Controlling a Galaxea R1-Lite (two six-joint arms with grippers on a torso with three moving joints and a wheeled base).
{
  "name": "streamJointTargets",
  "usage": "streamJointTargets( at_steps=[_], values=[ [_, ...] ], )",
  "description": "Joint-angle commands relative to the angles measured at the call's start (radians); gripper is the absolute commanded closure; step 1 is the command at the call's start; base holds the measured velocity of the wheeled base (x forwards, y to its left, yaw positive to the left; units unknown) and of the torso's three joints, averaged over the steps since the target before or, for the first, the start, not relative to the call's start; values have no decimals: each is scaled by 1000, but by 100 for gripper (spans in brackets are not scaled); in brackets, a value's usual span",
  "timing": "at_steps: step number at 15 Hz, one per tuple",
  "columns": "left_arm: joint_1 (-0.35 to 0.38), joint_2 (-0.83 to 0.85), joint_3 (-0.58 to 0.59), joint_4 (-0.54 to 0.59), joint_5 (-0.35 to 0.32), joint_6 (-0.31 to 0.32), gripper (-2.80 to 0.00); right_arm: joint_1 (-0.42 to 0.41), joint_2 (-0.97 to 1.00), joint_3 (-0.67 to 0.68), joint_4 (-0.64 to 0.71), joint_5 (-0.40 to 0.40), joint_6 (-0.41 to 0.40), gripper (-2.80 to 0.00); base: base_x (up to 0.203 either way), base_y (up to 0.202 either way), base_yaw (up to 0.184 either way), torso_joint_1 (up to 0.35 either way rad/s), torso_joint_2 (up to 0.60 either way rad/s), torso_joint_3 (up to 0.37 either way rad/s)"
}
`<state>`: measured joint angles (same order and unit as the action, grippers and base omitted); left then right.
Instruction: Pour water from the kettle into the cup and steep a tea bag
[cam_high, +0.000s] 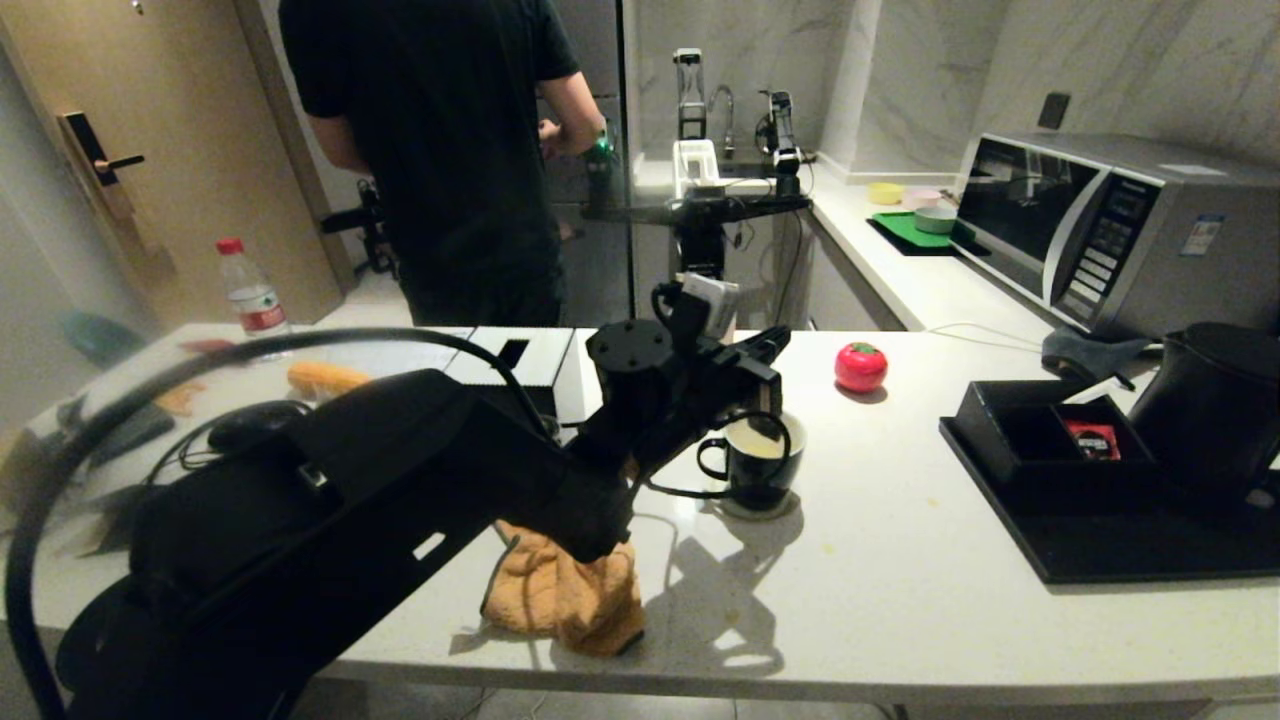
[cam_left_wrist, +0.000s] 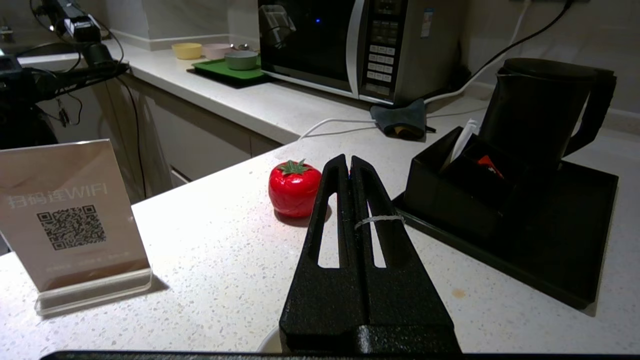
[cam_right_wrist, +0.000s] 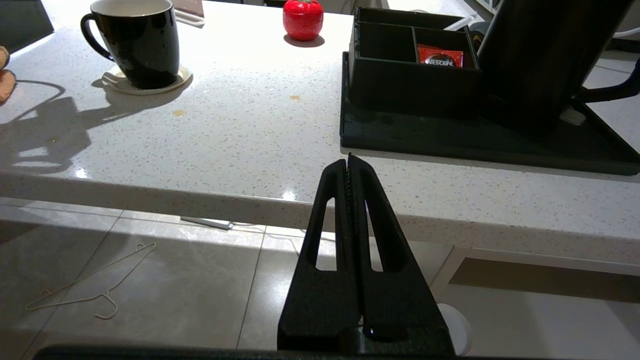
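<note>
Steeping step, by the look. Left gripper pinched tight on thin string wrapped over one finger; cup with pale water directly below jaws. Tea bag unseen. Right gripper clamped empty, parked off counter; kettle on tray. Next, probably: dunk gently, keep string taut.

The red sachet in the black organizer box shows "NESCAFÉ". The acrylic sign reads "扫码连WIFI" above a QR code.

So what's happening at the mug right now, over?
Left gripper shut on the tea bag string, above the mug. Right gripper shut, parked off the counter edge. Mug holds pale liquid. Kettle on its tray. Nothing blocking.
</note>
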<state>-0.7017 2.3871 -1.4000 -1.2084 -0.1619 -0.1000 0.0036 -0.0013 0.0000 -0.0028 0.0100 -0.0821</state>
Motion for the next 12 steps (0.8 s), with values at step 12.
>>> streamJointTargets(
  at_steps=[12],
  values=[
    [11, -103, -7, 135, 63, -3, 0, 1, 1, 0, 0, 1, -1, 0, 0, 0, 0, 0, 0, 0]
  ],
)
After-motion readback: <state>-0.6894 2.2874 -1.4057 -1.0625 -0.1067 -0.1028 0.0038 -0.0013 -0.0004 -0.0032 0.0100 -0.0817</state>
